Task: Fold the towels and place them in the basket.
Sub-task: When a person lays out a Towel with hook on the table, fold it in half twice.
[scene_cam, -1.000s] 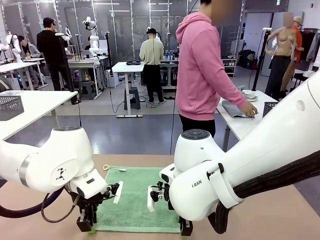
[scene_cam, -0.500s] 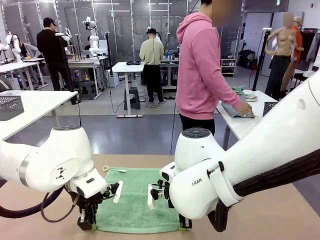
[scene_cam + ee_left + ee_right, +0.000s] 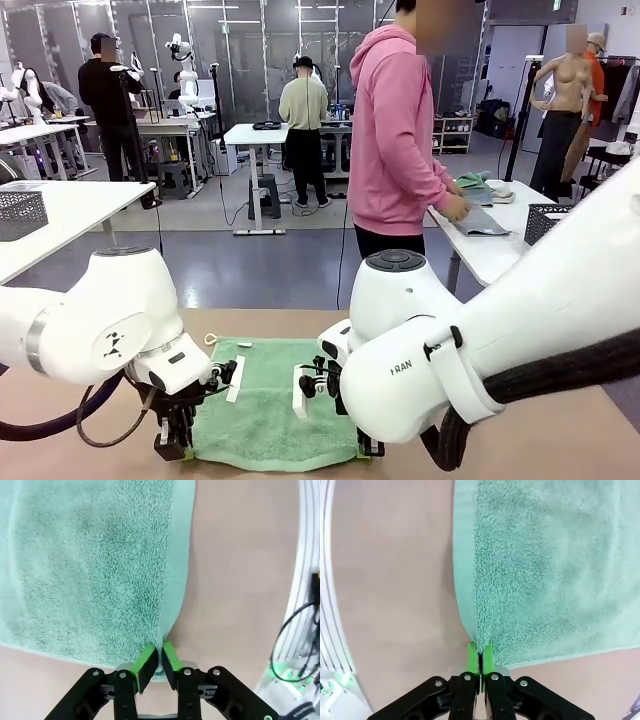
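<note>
A mint green towel (image 3: 268, 400) lies spread flat on the tan table between my two arms. My left gripper (image 3: 172, 448) pinches the towel's near left corner; in the left wrist view the left gripper (image 3: 160, 652) has its green pads (image 3: 146, 658) shut on the towel (image 3: 95, 565) edge. My right gripper (image 3: 370, 447) holds the near right corner; in the right wrist view the right gripper (image 3: 480, 655) is shut tight on the towel (image 3: 545, 570) corner, which is lifted a little off the table. Beyond the table, the person handles a grey towel (image 3: 480, 222) on a white side table.
A dark mesh basket (image 3: 548, 220) stands on the white side table (image 3: 500, 255) at the right. The person in a pink hoodie (image 3: 395, 130) stands between the tables, turned away. Bare tan tabletop (image 3: 560, 440) lies beside the towel.
Both grippers have raised the towel's near corners slightly. The person has drawn the reaching arm back at the side table.
</note>
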`<action>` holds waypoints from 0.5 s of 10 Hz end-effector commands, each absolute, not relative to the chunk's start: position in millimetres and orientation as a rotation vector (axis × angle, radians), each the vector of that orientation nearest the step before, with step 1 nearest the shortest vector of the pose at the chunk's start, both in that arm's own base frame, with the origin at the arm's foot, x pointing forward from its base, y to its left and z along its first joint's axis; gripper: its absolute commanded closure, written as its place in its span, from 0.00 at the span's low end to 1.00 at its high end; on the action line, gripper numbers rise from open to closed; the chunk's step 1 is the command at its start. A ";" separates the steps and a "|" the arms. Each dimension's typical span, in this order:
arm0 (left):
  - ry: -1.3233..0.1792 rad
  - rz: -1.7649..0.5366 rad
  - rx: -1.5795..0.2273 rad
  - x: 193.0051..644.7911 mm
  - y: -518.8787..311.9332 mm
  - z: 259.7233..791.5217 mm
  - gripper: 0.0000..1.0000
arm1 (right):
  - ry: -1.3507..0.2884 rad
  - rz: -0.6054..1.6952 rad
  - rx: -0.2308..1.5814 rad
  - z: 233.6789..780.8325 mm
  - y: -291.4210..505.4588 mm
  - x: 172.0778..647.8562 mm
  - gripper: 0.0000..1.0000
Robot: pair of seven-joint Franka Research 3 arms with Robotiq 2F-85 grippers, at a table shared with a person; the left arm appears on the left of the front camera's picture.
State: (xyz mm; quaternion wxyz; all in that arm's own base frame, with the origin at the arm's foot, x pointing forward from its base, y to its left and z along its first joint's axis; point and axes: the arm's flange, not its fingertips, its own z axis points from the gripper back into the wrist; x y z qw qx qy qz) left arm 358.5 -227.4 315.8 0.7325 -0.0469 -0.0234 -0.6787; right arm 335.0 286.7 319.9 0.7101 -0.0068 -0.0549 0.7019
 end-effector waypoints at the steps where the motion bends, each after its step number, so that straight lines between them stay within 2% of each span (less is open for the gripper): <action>1: -0.066 -1.477 -0.151 329.1 -221.6 339.6 0.94 | -0.140 1.616 0.025 351.5 273.8 306.3 1.00; 3: -0.061 -1.495 -0.145 303.5 -227.7 367.0 0.94 | -0.123 1.626 0.002 378.1 273.8 283.5 1.00; 5: -0.100 -1.509 -0.110 294.7 -234.9 392.6 0.94 | -0.172 1.647 0.022 399.3 272.4 275.8 1.00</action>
